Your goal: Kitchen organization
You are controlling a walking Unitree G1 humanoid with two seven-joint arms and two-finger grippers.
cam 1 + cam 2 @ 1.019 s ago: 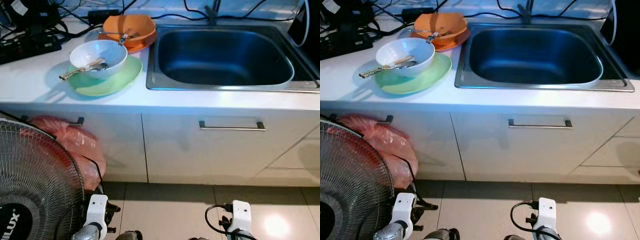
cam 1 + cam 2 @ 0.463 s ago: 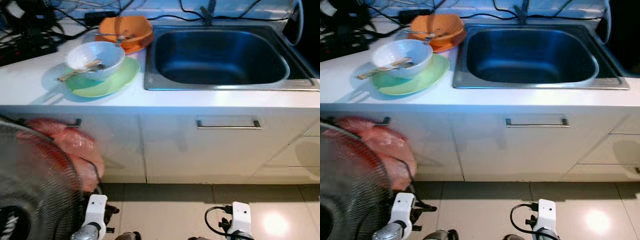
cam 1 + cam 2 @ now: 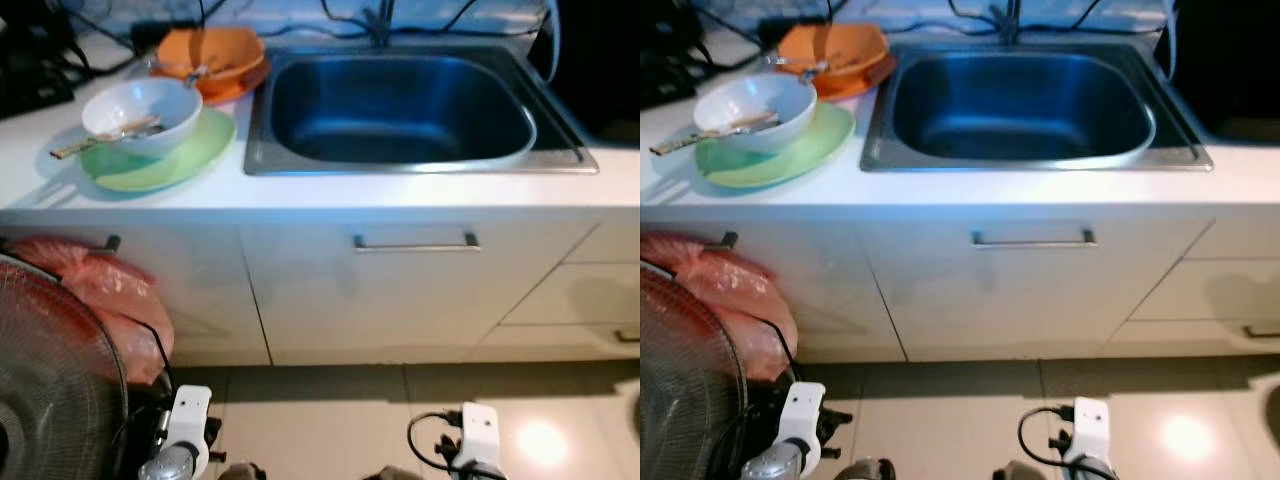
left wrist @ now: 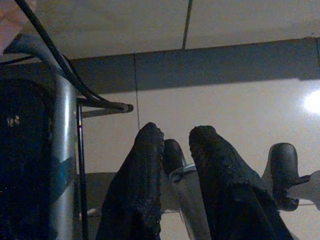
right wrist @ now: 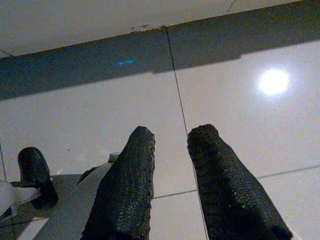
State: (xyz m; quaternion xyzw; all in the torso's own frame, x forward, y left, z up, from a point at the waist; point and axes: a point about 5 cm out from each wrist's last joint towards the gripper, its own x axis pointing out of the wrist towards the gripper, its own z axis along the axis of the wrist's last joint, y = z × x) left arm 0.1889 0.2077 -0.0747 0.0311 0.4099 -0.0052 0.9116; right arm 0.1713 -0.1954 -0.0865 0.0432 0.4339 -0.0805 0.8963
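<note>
A white bowl (image 3: pixel 142 112) with a pair of utensils across it sits on a green plate (image 3: pixel 200 150) on the white counter's left part. Behind it an orange bowl (image 3: pixel 210 52) holding a utensil rests on an orange plate. To their right lies the steel sink (image 3: pixel 400 110), with nothing in its basin. Both arms hang low in front of the cabinets, far below the counter. Above the tiled floor my left gripper (image 4: pixel 175 137) is open with nothing between its fingers. My right gripper (image 5: pixel 170 132) is likewise open over the floor.
A standing fan (image 3: pixel 50 380) fills the lower left, beside a red plastic bag (image 3: pixel 105 295) hanging at the cabinet front. Black cables and a power strip (image 3: pixel 35 85) lie at the counter's back left. A drawer handle (image 3: pixel 415 243) is under the sink. Glossy tiles (image 3: pixel 330 420) lie below.
The whole picture has slid left, so the camera has moved right along the counter. The dishes, the sink and both hanging arms stay as they were.
</note>
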